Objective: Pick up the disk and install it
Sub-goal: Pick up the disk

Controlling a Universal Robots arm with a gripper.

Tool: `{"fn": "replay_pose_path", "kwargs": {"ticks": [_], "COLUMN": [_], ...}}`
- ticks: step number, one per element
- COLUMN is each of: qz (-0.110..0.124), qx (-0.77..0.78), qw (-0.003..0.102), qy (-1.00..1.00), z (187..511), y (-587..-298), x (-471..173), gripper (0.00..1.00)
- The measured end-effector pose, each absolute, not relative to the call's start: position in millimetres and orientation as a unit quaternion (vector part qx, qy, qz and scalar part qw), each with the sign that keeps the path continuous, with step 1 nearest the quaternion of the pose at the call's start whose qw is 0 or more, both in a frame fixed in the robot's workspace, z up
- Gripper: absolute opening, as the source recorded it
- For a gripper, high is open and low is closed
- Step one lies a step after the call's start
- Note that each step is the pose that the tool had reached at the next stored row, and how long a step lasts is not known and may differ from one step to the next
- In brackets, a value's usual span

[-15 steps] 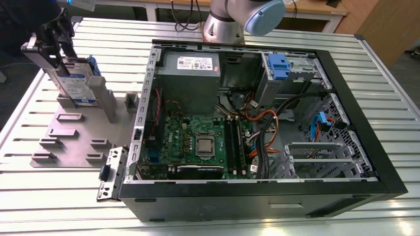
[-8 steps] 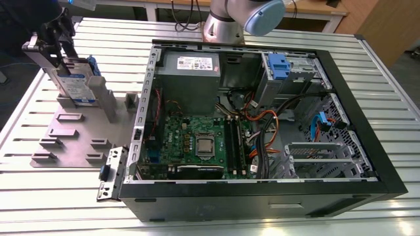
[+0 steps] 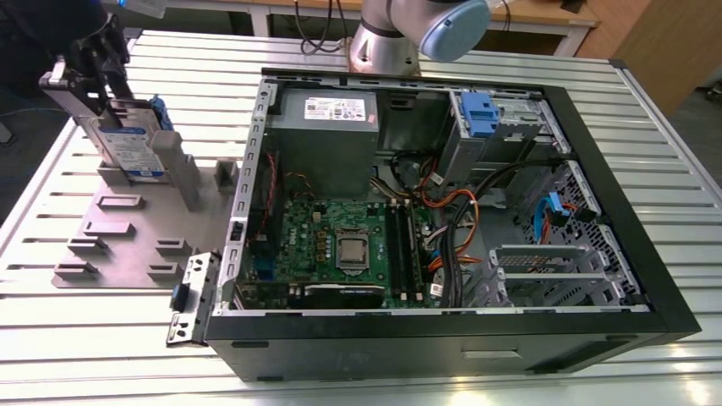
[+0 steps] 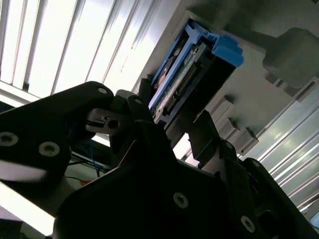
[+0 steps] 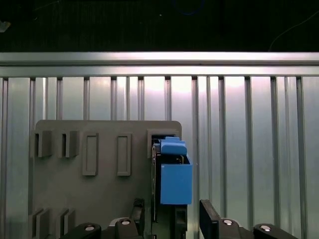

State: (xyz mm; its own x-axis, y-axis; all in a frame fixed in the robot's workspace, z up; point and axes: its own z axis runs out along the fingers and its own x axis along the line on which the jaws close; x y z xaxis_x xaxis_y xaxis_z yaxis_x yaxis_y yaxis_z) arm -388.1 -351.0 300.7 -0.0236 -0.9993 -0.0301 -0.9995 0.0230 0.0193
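- One disk [image 3: 134, 155], silver with blue rails.
- One grey fixture plate [image 3: 130, 228] with slots.
- One open black computer case [image 3: 451, 348].
- One grey power supply [image 3: 327, 131] and one green motherboard [image 3: 327, 228] inside it.
- One blue drive-bay clip [image 3: 478, 114].
- One robot arm [image 3: 395, 38].
- One slatted metal worktop [image 3: 90, 338].

Quick colour rundown. The disk [image 3: 134, 150] is silver metal with a white-and-blue label, blue side rails and a bright blue end piece. The fixture plate [image 3: 118, 233] is flat matte grey. The desk [image 3: 90, 338] is ribbed silver aluminium, stripe after stripe. The jaws are plain black in both wrist views.

The tower case [image 3: 373, 351] is black outside and bare grey steel inside. In there you've got a green motherboard [image 3: 338, 245], a grey power supply [image 3: 327, 139] with a white label, a blue clip [image 3: 478, 114], and cables [image 3: 451, 203] in orange, red, yellow and black. The arm [image 3: 384, 46] is silver with a pale blue cap.
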Motion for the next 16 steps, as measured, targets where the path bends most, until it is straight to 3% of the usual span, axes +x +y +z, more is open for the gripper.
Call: {"fn": "replay_pose_path", "kwargs": {"ticks": [2,3,6,7,16], "qz": [0.017,0.017,0.017,0.017,0.017], "qx": [-0.699,-0.699,-0.699,-0.699,-0.699], "qw": [0.004,0.004,0.004,0.004,0.004], "qy": [0.715,0.715,0.715,0.715,0.715], "z": [300.7,300.7,300.7,300.7,300.7], "y": [-351.0,-351.0,-351.0,-351.0,-353.5], "x": [-388.0,-387.9,-387.7,-387.7,-387.3], "gripper": [0.58,0.51,0.49,0.42,0.42]}}
